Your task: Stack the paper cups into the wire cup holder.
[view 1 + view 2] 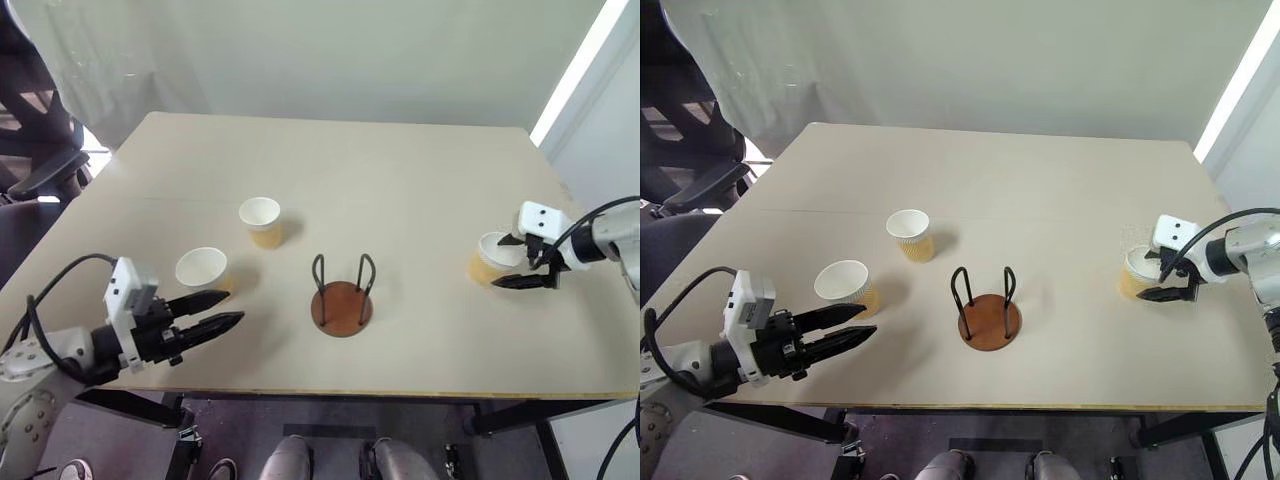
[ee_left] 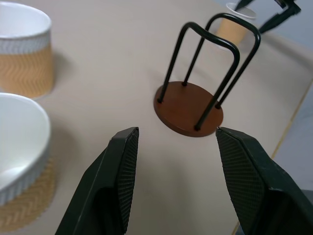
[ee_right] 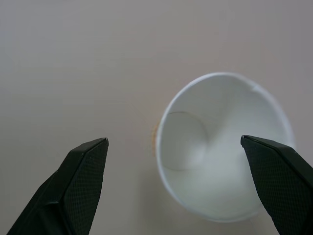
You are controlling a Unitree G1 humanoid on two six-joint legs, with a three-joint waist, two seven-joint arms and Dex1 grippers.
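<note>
Beige counter (image 1: 400, 180) against a pale wall, black office chair (image 1: 35, 150) off its far-left corner

wire cup holder (image 1: 342, 297) sits near the front edge, about mid-width, upright, nothing between its two black loops, brown disc base flat on the counter

three paper cups, all upright, mouths up:
- cup 1 (image 1: 262, 221) behind and left of the holder, standing alone
- cup 2 (image 1: 204, 270) further left and closer to the front, near the left gripper
- cup 3 (image 1: 492, 257) well apart on the right side, by the right gripper

left gripper (image 1: 222, 310) low over the front-left of the counter, aimed roughly level toward the holder. fingers (image 2: 122, 176) spread, nothing between them. cup 2 is just beside the far finger, can't tell if touching. left wrist view looks straight through the gap at the holder, with cup 3 and the right gripper beyond it

right gripper (image 1: 528, 262) angled down over cup 3. fingers (image 3: 80, 181) spread wide, holding nothing; right wrist view looks into the cup's white inside, rim sitting between the two fingers but closer to one. can't tell if either finger touches the rim
</note>
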